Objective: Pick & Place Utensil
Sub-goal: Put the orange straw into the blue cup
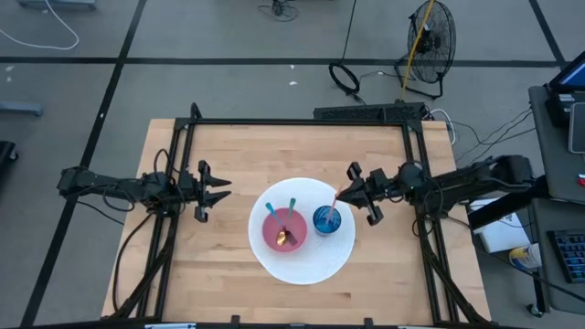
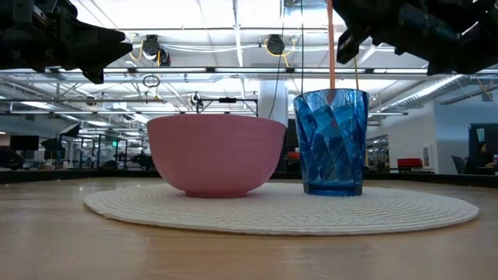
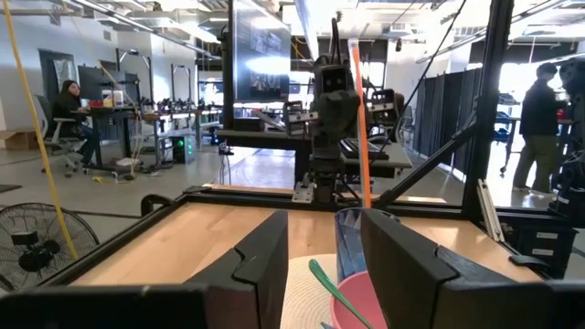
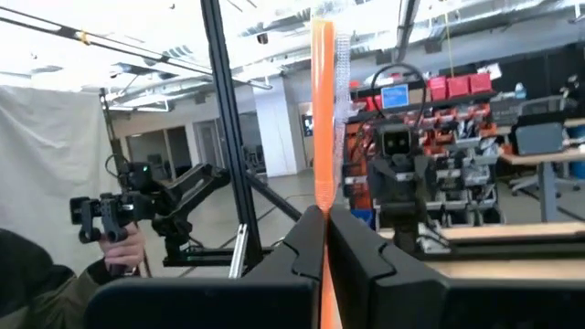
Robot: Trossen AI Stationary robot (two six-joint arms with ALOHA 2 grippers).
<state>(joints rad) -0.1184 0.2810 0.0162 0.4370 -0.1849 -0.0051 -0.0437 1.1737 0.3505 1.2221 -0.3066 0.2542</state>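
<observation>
A thin orange utensil [image 2: 331, 47] stands near upright, its lower end inside the ribbed blue cup [image 2: 331, 141]. Beside the cup, the pink bowl [image 2: 215, 154] holds two teal-handled utensils [image 1: 281, 215] leaning on its rim.

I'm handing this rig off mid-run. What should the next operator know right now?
Right hand: shut on the orange utensil, holding it upright with its lower end inside the blue cup.
Left hand: open, empty, waiting left of the white placemat.
Pink bowl sits beside the cup on the mat, holding two teal-handled utensils.
Done: orange utensil lifted and brought into the cup.
Left: release it; the teal ones probably follow.
</observation>
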